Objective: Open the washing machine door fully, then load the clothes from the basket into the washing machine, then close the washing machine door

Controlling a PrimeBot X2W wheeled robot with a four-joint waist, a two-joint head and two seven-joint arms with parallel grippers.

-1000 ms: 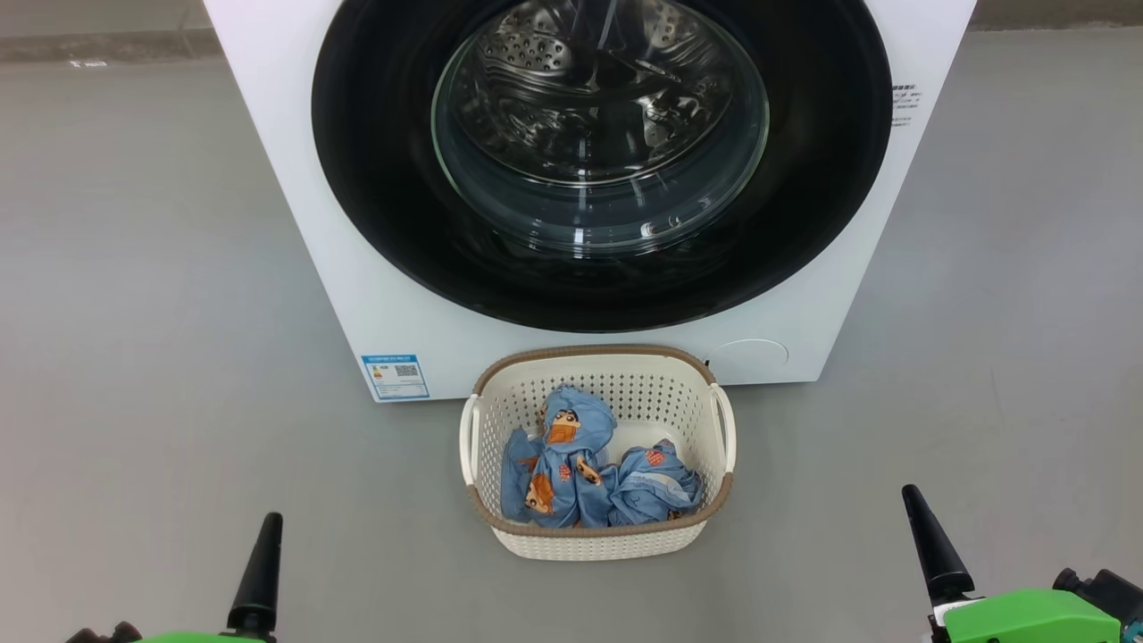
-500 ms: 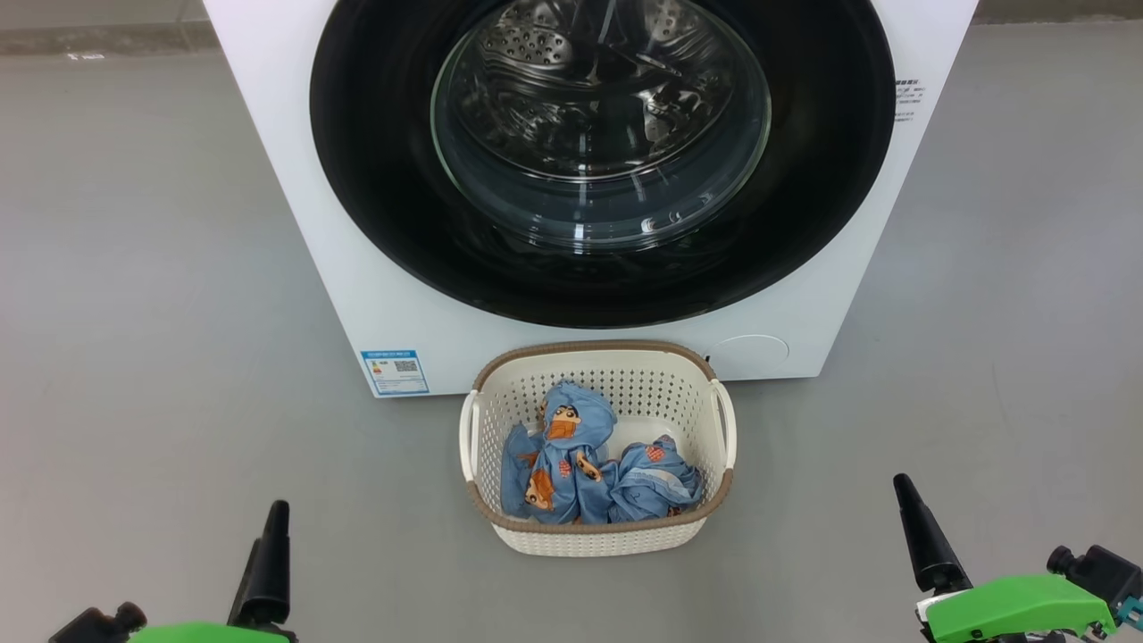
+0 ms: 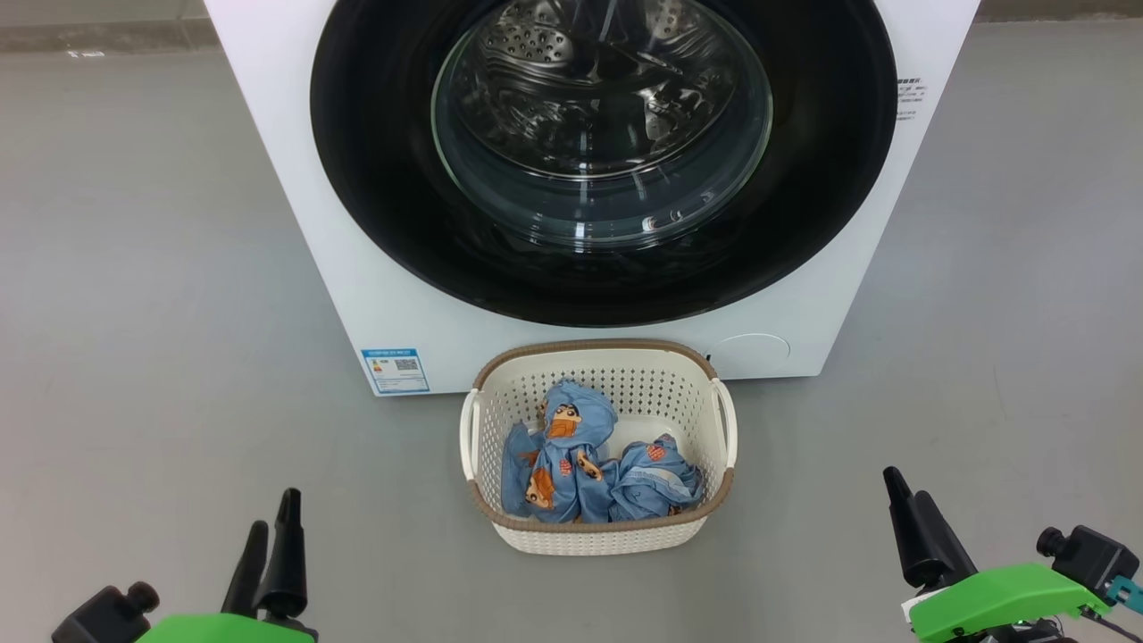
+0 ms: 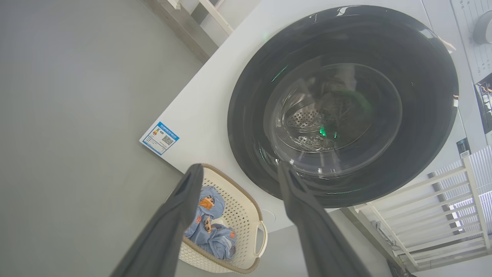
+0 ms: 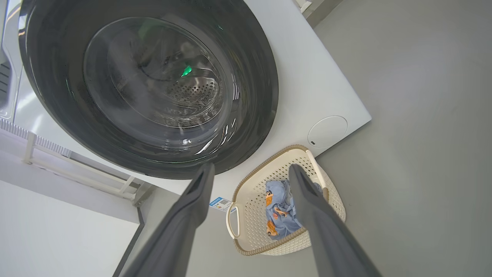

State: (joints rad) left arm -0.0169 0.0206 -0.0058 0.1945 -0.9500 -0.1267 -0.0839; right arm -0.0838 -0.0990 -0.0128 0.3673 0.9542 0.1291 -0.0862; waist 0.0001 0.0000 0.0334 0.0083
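While the washing machine door sat shut at the top of the frame, the left hand and right hand hung wide and empty at the lower corners. The basket of clothes stood against the washing machine, likely for a short carry.

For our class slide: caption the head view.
Clothes sit in the basket before the closed washing machine door.

- A matt grey floor spreads out on both sides.
- A darker strip, possibly a skirting, runs along its far edge.
- A white slatted frame stands low at one side.
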